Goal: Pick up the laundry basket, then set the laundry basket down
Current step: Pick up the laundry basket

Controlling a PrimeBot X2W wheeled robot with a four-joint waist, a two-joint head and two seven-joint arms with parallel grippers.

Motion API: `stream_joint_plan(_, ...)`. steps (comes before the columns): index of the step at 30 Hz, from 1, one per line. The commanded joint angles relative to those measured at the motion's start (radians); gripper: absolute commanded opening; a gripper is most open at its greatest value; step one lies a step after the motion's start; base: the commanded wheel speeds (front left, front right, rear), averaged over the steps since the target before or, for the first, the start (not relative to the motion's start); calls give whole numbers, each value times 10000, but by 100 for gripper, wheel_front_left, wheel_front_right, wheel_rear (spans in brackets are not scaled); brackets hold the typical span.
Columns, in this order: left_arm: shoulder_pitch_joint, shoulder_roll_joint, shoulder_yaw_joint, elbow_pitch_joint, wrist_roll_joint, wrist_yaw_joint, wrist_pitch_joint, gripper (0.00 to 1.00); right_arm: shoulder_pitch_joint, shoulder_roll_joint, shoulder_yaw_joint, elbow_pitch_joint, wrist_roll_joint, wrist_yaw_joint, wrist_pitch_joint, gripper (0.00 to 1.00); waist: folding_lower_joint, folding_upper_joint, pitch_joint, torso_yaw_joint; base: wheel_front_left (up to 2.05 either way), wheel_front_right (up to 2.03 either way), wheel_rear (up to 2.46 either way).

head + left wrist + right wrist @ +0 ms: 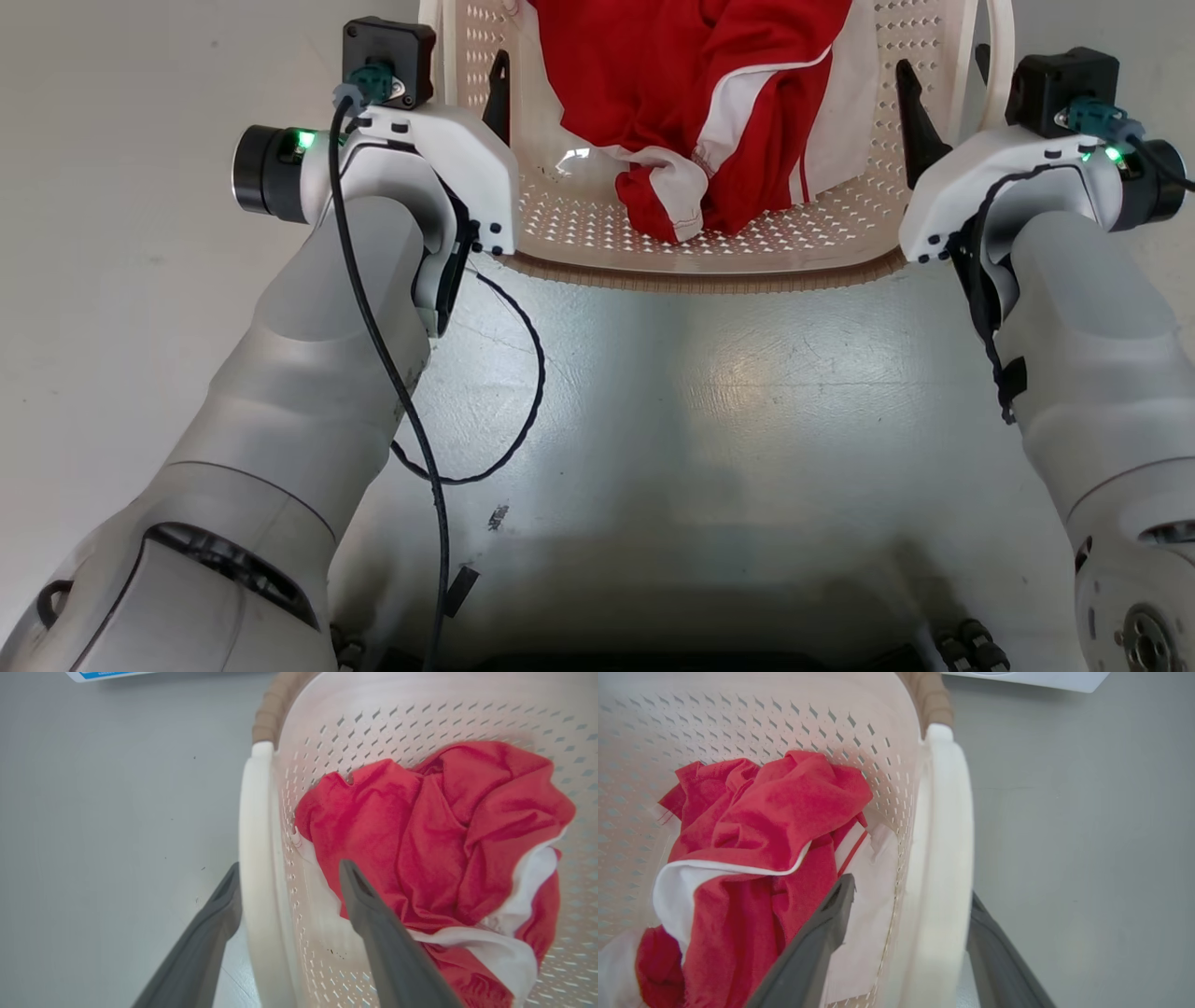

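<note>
Where the pale grey floor [653,401] shows scuffs and a soft glare, the laundry basket [709,266] stands just ahead of the robot, holding a red-and-white garment [691,84]. The left gripper [289,872] straddles one white handle [254,858], fingers wide, unclamped. The right gripper [910,891] likewise straddles the other handle [943,858]. A white appliance edge [1031,677] lies beyond.

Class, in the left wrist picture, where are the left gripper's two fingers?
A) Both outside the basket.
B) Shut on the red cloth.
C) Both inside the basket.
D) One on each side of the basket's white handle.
D: the left gripper stands open, one finger outside the white handle, the other inside the laundry basket.
</note>
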Motion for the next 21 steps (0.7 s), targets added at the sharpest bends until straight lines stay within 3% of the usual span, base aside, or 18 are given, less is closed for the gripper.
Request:
stream_joint_plan(1, -74, 227, 8, -34, -74, 26, 31, 100, 147, 233, 176, 25, 93, 62, -134, 100, 0, 0, 0, -7, 0, 0, 0)
stream_joint_plan(20, -380, 227, -1016, 376, -1043, 126, 198, 100, -148, 234, 860, 565, 797, 62, -101, 100, 0, 0, -115, -41, 0, 0, 0)
stream_joint_plan(21, -392, 227, -1064, 387, -1071, 133, 185, 100, -145, 234, 864, 572, 805, 62, -100, 92, 0, 0, -121, -50, 0, 0, 0)
